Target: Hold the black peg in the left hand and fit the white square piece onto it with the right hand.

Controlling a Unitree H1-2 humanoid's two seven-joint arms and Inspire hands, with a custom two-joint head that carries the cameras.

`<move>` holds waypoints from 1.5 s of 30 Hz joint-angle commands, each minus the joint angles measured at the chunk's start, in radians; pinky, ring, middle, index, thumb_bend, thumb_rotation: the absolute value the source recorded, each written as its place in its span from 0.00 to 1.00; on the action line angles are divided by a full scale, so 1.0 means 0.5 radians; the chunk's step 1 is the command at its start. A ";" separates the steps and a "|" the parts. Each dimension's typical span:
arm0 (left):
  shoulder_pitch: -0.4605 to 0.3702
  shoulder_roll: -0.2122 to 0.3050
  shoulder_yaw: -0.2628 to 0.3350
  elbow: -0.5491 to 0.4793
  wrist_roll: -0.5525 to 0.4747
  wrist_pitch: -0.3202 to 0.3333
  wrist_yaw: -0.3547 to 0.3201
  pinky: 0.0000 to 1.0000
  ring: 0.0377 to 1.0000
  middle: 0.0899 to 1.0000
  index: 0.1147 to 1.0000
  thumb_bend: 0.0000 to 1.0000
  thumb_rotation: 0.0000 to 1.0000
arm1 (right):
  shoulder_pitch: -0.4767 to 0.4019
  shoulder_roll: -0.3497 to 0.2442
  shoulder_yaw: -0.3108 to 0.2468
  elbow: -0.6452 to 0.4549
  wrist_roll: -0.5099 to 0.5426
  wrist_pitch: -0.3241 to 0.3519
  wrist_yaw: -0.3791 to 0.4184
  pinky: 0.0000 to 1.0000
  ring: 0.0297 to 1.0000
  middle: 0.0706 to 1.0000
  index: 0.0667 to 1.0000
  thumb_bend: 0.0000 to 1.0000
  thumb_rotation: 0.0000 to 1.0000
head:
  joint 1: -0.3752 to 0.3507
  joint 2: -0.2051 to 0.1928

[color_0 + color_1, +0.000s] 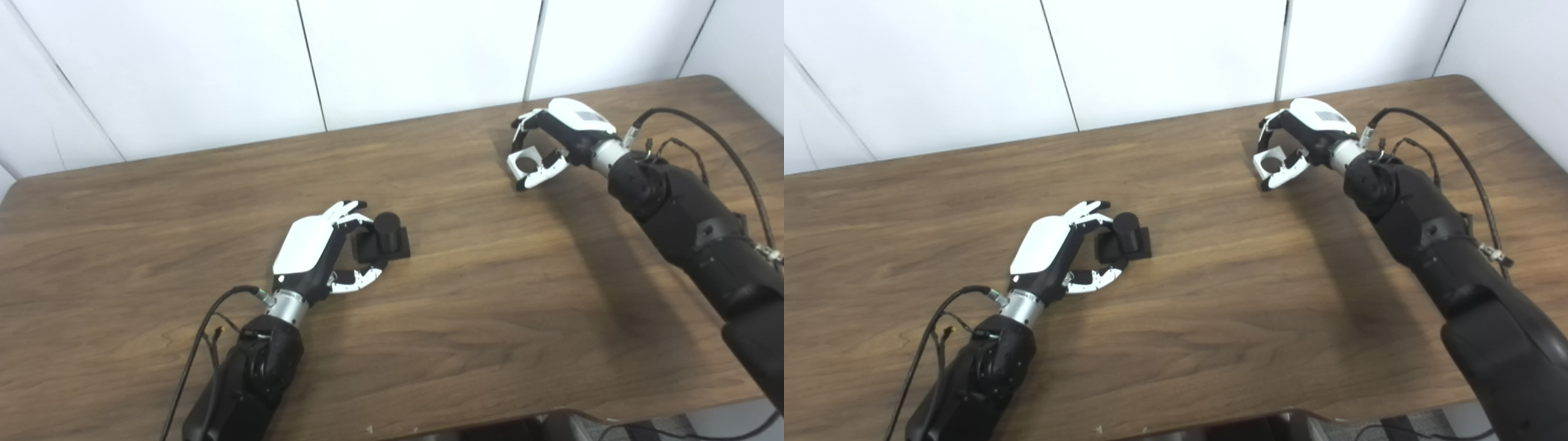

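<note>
Peg [384, 239] on table [465, 306] centre-left; square piece [525, 163] far right, perhaps raised.

A brown wooden table [490, 294], grain running left to right, back edge against a white panelled wall [184, 73]. Sitting on it near the middle is the black peg [384, 236], standing up from its square base. Toward the far right corner, the white square piece [525, 163], round hole through it.

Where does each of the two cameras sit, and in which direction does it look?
Left eye view: on the head, left side, looking down at the table; both arms enter from below.
Right eye view: beside it, same downward look; everything appears shifted left.
Shared: left hand around the black peg, right hand holding the white square piece.
</note>
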 commanded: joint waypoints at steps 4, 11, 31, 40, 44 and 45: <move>0.085 0.056 -0.047 0.115 0.044 0.109 -0.178 0.83 0.92 0.89 0.59 0.72 0.25 | -0.068 -0.034 -0.085 -0.200 0.014 0.054 0.012 0.90 0.88 0.83 0.46 0.52 0.14 | -0.007 0.009; 0.081 0.052 -0.053 0.109 0.054 0.114 -0.182 0.82 0.92 0.89 0.58 0.72 0.27 | -0.047 -0.008 -0.133 -0.282 0.034 0.056 0.023 0.84 0.86 0.83 0.46 0.52 0.14 | -0.004 0.018; 0.044 0.018 -0.063 0.157 0.077 0.120 -0.158 0.83 0.92 0.89 0.58 0.72 0.27 | -0.014 0.089 -0.147 -0.645 0.122 0.005 0.124 0.79 0.88 0.82 0.46 0.53 0.15 | 0.017 0.038; 0.027 0.003 -0.061 0.164 0.086 0.138 -0.170 0.83 0.92 0.89 0.59 0.71 0.28 | 0.041 0.167 -0.150 -0.943 0.218 0.123 0.325 0.83 0.92 0.84 0.46 0.52 0.15 | 0.022 0.040; 0.022 -0.003 -0.059 0.168 0.090 0.129 -0.163 0.83 0.92 0.89 0.59 0.71 0.28 | 0.060 0.199 -0.139 -1.042 0.225 0.153 0.392 0.82 0.91 0.85 0.46 0.52 0.15 | 0.030 0.046; 0.022 -0.006 -0.057 0.169 0.089 0.128 -0.161 0.83 0.92 0.88 0.59 0.71 0.27 | 0.066 0.207 -0.136 -1.069 0.221 0.165 0.408 0.79 0.90 0.85 0.46 0.52 0.15 | 0.032 0.048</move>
